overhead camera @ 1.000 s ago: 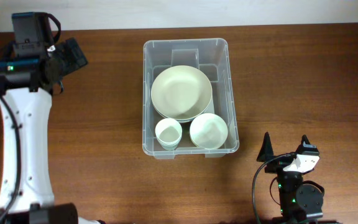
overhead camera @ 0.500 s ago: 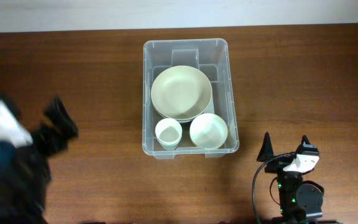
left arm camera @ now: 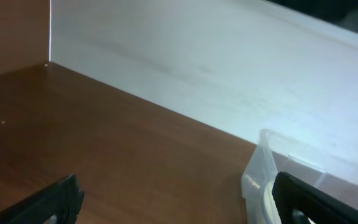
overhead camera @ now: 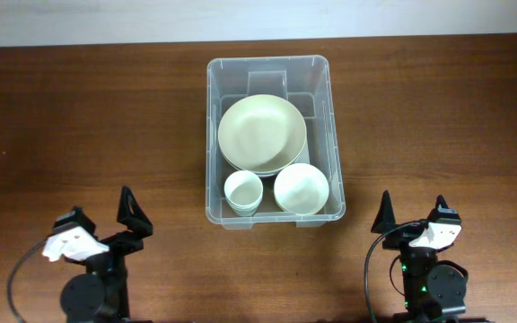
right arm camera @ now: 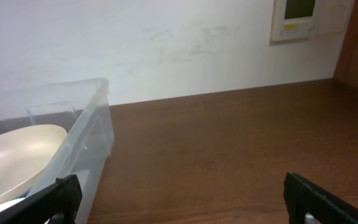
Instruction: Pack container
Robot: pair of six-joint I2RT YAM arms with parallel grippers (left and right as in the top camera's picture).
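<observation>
Overhead view, bottom edge first.
- Left gripper (overhead camera: 99,208), lower left: jaws spread wide, gripping nothing.
- Right gripper (overhead camera: 413,208), lower right: likewise spread, gripping nothing.
- Both sit over the brown wooden table (overhead camera: 438,117), well apart from the container.

Centre of frame: the container (overhead camera: 267,62), a clear bin, stands with its long side running up the frame.
- Lower end: a small white cup (overhead camera: 243,190) at left, just beside a white bowl (overhead camera: 301,187) at right.
- Above them: a large pale plate (overhead camera: 262,135), with a second rim showing under its lower edge.

Wrist views:
- Left wrist: a bin corner at lower right.
- Right wrist: the bin wall at left, with the plate inside.

Top strip: pale wall (overhead camera: 258,18). A wall panel (right arm camera: 300,18) sits at upper right of the right wrist view.
</observation>
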